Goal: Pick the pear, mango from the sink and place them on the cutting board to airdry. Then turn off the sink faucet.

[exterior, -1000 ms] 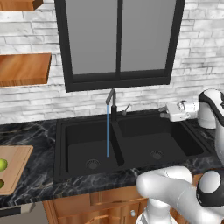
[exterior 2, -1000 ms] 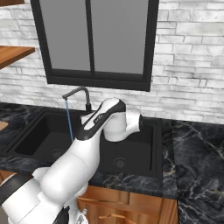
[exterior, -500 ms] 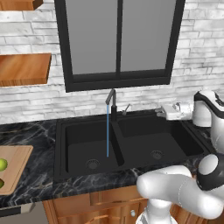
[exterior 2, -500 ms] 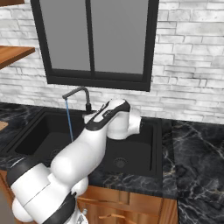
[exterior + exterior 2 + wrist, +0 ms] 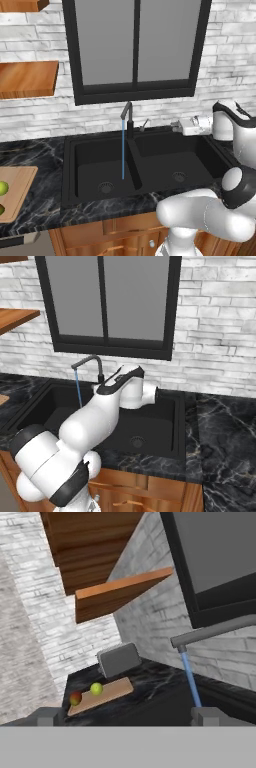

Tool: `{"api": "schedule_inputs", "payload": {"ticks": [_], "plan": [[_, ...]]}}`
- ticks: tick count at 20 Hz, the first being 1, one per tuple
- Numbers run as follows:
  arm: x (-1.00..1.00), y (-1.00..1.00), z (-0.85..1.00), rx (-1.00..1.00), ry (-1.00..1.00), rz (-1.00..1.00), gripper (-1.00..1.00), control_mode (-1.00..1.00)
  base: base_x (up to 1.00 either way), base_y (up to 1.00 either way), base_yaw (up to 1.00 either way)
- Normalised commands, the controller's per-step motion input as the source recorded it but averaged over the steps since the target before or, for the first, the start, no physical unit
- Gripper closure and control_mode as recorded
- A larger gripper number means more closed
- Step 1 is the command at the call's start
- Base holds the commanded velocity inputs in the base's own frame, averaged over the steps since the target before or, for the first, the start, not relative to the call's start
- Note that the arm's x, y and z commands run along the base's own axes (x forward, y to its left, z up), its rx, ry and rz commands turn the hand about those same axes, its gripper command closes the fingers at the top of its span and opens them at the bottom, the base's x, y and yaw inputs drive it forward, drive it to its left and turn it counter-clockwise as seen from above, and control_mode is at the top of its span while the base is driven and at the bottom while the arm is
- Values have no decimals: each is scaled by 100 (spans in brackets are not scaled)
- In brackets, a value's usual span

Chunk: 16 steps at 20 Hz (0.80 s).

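Matt black sink [image 5: 150,165] in glossy veined marble counter [image 5: 35,165]; light-wood cutting board [image 5: 20,187].

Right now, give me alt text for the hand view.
Water runs from the sink faucet at right. Farther off, the pear and mango sit on the cutting board, a grey toaster behind it, wooden shelves above.

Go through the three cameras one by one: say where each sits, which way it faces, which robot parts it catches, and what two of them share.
Left base view: behind the arm's left, facing the sink, running sink faucet and window; arm at lower right, gripper near the lever.
Right base view: behind the arm's right, facing the same sink; arm rises from lower left.
Hand view: on the hand, facing sideways along the counter to the cutting board with pear and mango; fingers at bottom.
Shared: faucet, water stream.
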Motion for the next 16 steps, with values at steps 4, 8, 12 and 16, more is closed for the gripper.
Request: {"api": "schedule_inputs", "payload": {"ticks": [4,8,12,16], "plan": [[22,10,-15,-6,0,0,-100,-100,0,0,0],[27,1,-18,-6,0,0,-100,-100,0,0,0],[29,0,-11,-4,0,0,-100,-100,0,0,0],[27,0,-2,-2,0,0,-100,-100,0,0,0]]}}
